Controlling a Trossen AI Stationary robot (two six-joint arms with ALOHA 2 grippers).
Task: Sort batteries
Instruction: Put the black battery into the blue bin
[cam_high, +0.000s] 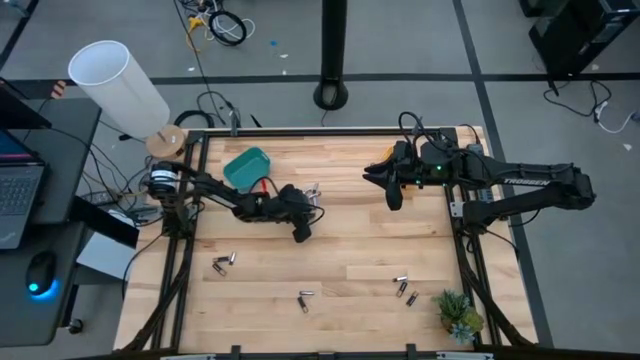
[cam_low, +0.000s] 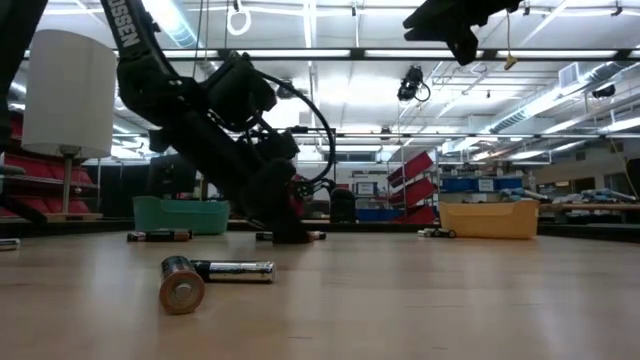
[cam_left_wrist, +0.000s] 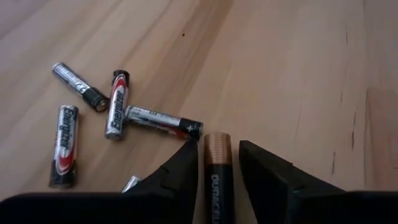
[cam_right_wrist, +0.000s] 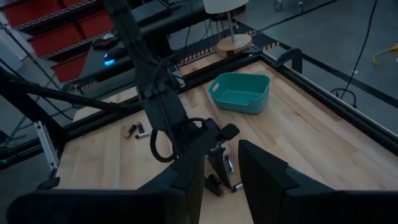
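Pinch squarely across the mid-barrel of the copper-topped battery (cam_left_wrist: 218, 180), lying flat on the bench (cam_left_wrist: 298, 62) between the parted, unclamped fingers of the left end effector (cam_left_wrist: 219, 147), judging it light, rigid, slick and roll-prone, leaving the right end effector (cam_right_wrist: 222, 155) spread and empty above.

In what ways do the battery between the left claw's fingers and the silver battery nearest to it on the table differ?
The Duracell battery is black with a copper end; the nearest silver battery is silver and red with a dark end. The Duracell battery sits between the fingers of the left claw; the silver battery lies free on the wooden table. The Duracell battery looks thicker. Both are cylinders.
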